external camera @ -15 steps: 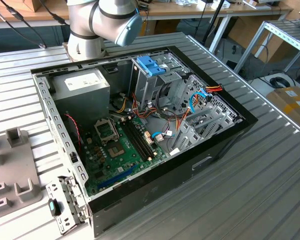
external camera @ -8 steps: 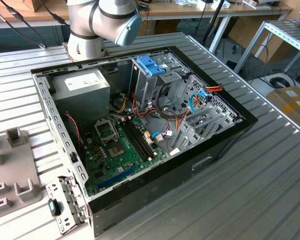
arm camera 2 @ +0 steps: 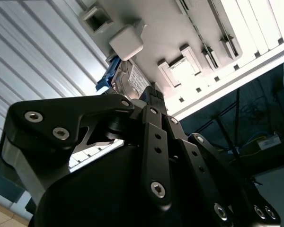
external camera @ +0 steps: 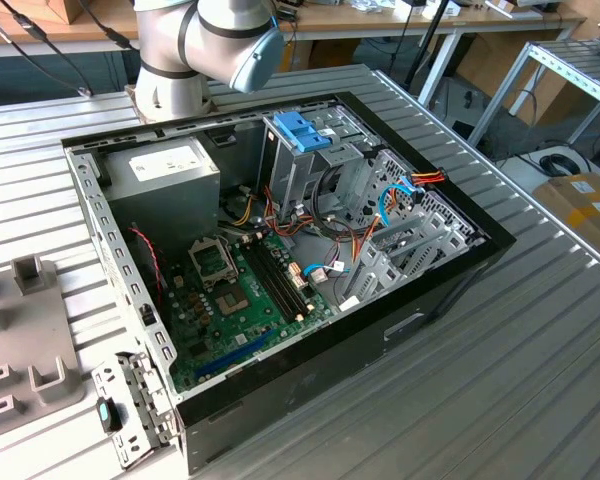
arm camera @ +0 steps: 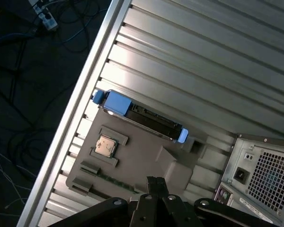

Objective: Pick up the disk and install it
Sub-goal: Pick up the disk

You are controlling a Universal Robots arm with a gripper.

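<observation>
Gripper: you see it closed, holding nothing | disk: ahead of gripper, not touching, on its edge at far side of grey holder | desk under both

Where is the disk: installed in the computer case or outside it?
Outside. In the first wrist view the disk sits at the grey fixture beside the computer case, not inside it.

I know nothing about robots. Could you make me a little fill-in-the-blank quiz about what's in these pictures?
1. The disk has a ___ plastic frame around its edges.
2. The disk stands on edge in a grey holder, ___ the computer case.
3. The circuit board inside the open case is ___.
Missing words: blue; outside; green.
</observation>
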